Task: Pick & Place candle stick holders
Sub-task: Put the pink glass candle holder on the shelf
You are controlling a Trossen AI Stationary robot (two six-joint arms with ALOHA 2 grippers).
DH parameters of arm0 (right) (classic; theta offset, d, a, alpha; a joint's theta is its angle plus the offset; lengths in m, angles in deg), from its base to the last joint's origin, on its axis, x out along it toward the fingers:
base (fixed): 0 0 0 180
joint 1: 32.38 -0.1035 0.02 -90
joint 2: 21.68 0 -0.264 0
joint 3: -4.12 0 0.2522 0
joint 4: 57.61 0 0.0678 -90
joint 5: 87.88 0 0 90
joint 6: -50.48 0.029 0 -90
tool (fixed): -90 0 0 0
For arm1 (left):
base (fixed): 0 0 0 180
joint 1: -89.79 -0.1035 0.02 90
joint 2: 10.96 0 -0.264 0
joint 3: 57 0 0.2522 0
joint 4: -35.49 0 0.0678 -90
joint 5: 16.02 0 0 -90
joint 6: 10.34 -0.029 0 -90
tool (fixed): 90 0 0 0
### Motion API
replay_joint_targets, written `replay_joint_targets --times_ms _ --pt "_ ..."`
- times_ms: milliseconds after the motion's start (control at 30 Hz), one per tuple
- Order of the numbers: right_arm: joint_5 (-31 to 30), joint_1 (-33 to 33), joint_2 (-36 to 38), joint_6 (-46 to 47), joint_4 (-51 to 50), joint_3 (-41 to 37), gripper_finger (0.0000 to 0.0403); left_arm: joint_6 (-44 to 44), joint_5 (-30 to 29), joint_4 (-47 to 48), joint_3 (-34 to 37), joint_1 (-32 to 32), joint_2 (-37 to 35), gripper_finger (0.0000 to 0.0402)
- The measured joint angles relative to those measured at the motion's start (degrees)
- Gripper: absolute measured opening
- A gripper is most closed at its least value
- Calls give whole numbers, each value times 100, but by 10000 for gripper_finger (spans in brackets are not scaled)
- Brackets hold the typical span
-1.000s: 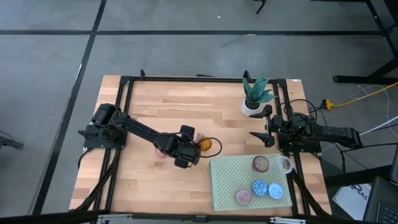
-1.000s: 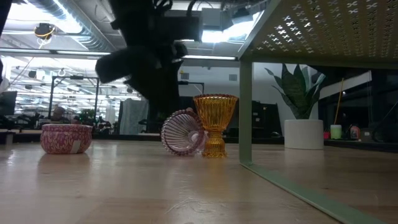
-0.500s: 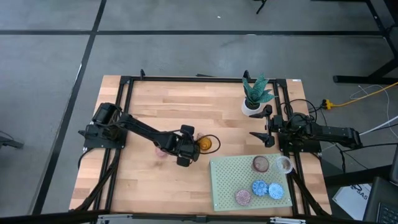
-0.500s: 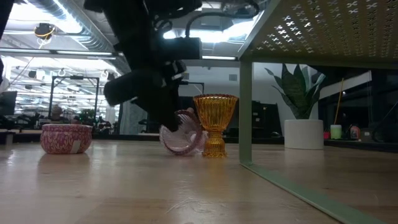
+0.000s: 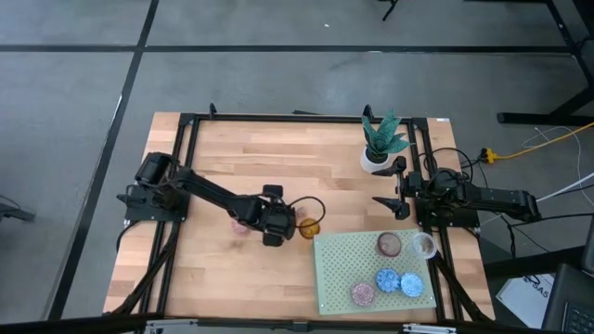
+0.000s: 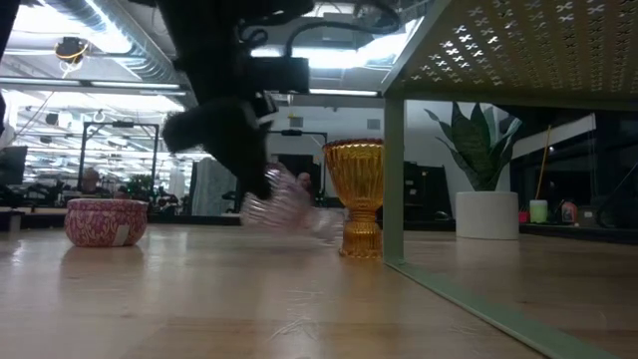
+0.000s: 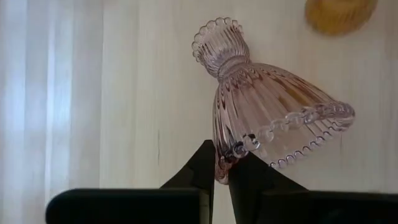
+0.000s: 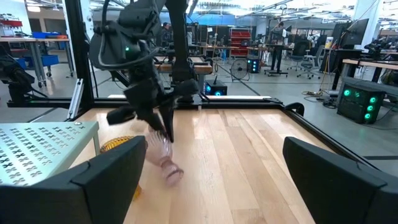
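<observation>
My left gripper is shut on a pale purple ribbed glass holder at the table's middle. It also shows in the low view and in the right wrist view. An amber holder stands upright on its foot beside it. A pink holder sits on the table behind the left arm. Several more holders, brown, clear, blue and pink, sit on the pale green mat. My right gripper waits open at the table's right side. My left gripper pinches the purple holder's beaded rim between its two fingers, one finger on the ribbed outer wall and the other at the mouth side. The fingers point down from above. The holder hangs tilted, foot away from the gripper and low over the table.
A white pot with a green plant stands at the far right, close to my right gripper. The mat's raised edge and leg stand just right of the amber holder. Bare wood lies to the left and near side.
My left gripper has come down onto the purple holder, which lay on its side against the amber holder, has taken hold of its rim and raised it, tilted. The amber holder has slid a little toward the near edge and the mat.
</observation>
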Motion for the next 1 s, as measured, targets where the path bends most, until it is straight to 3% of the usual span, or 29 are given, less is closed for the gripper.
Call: replay_joint_targets --times_ms 400,567,700,867,1000 --pt "-1 -2 -1 -5 2 0 383 1865 968 1881 -209 -242 -1566 18" --pt "-151 0 0 -1339 59 0 383 2718 1931 2175 -207 -573 -2102 18" --pt "-302 1 0 -1654 35 0 383 3062 2520 2101 -209 -817 -2349 18" --pt "-450 4 -1 -960 374 0 383 3152 3328 2115 -207 -1100 -2380 20" --pt "-446 4 0 -175 544 0 383 3064 3545 2107 -207 -1230 -2375 20"
